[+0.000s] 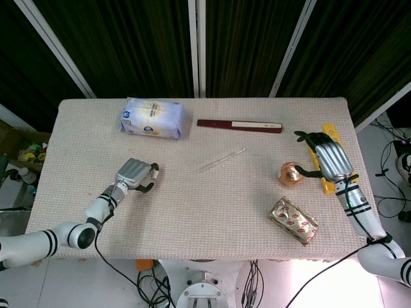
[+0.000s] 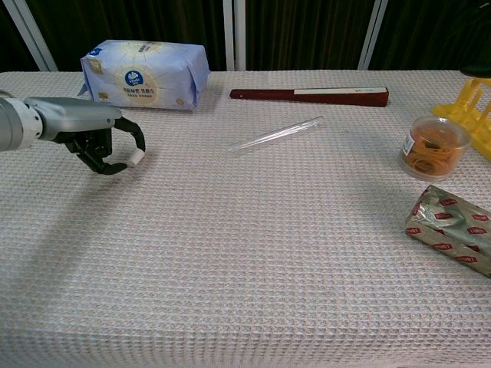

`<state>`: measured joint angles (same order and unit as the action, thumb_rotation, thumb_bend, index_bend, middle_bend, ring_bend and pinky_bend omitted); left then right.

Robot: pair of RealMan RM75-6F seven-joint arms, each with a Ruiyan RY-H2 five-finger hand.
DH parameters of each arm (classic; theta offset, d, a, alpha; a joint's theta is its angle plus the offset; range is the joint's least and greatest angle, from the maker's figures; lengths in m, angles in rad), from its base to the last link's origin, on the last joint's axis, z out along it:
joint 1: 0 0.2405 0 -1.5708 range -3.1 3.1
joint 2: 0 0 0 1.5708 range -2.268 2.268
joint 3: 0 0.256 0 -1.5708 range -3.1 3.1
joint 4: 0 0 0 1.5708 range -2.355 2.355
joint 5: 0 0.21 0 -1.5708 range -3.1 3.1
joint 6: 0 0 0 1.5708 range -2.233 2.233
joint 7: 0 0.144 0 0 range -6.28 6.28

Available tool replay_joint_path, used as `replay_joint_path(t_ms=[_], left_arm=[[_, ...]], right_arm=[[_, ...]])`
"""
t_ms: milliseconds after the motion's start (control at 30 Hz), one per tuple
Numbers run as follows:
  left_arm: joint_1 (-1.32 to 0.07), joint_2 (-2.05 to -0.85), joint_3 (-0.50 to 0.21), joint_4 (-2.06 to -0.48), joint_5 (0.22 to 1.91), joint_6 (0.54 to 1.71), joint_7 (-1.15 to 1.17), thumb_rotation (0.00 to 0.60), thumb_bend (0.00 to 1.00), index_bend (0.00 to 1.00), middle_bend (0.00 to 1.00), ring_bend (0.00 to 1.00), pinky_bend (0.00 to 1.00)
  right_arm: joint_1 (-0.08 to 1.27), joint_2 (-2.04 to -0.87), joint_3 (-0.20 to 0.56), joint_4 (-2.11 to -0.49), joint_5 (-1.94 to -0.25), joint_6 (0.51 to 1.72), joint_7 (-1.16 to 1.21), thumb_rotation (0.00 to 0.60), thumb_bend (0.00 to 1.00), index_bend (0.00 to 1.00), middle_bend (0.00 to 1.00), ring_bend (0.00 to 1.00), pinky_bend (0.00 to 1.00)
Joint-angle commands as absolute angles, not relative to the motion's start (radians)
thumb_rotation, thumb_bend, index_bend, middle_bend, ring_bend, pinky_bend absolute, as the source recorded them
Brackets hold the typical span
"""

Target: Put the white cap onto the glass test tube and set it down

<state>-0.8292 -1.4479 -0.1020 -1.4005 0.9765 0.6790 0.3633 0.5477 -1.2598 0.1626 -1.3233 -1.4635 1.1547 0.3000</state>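
The white cap [image 1: 155, 173] [image 2: 136, 157] lies on the cloth at the left of the table. My left hand [image 1: 135, 174] [image 2: 96, 138] is low over the cloth, its fingers curled close to the cap, which sits on the cloth at the fingertips, not held. The glass test tube [image 1: 221, 160] [image 2: 276, 134] lies slanted near the table's middle, apart from both hands. My right hand [image 1: 331, 160] hovers over the yellow rack [image 1: 328, 187] [image 2: 477, 92] at the right edge with its fingers apart and nothing in them; the chest view shows only a dark fingertip of it.
A blue-white tissue pack [image 1: 153, 118] [image 2: 146, 74] sits at the back left. A long dark red box [image 1: 239, 125] [image 2: 308, 94] lies at the back middle. A tub of rubber bands [image 1: 290, 173] [image 2: 435, 146] and a foil packet [image 1: 293, 220] [image 2: 451, 228] stand at the right.
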Motion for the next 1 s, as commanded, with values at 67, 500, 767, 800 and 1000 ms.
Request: replay_joint_path(t_ms=[67,500,767,800,1000], left_arm=[[-0.830,-1.437,-0.090,-1.427,0.968,0.697,0.375,0.443,0.42,0.27,0.92,0.86,1.00],[-0.831,-1.354,-0.036,-1.585,0.907,0.779,0.478,0.439,0.41,0.33,0.92,0.86,1.00],[-0.828,-1.346,-0.021,-1.623,0.886,0.827,0.509,0.439,0.41,0.33,0.92,0.86,1.00],[-0.829,-1.348,-0.020,-1.620,0.881,0.829,0.513,0.440,0.41,0.33,0.92,0.86,1.00],[-0.830,-1.348,-0.025,-1.626,0.887,0.853,0.513,0.437,0.41,0.33,0.92,0.86,1.00]], right_arm=[[0.549,-1.263,0.161,-1.320,-1.463,1.152,0.302,0.600,0.19,0.19,0.33,0.21,0.24],[0.553,-1.269,0.160,-1.323,-1.459,1.145,0.297,0.600,0.19,0.19,0.34,0.21,0.24],[0.553,-1.269,0.157,-1.328,-1.461,1.145,0.295,0.600,0.19,0.19,0.34,0.21,0.24],[0.553,-1.268,0.157,-1.329,-1.461,1.145,0.294,0.600,0.19,0.19,0.34,0.21,0.24],[0.547,-1.264,0.158,-1.331,-1.453,1.148,0.297,0.600,0.19,0.19,0.34,0.21,0.24]])
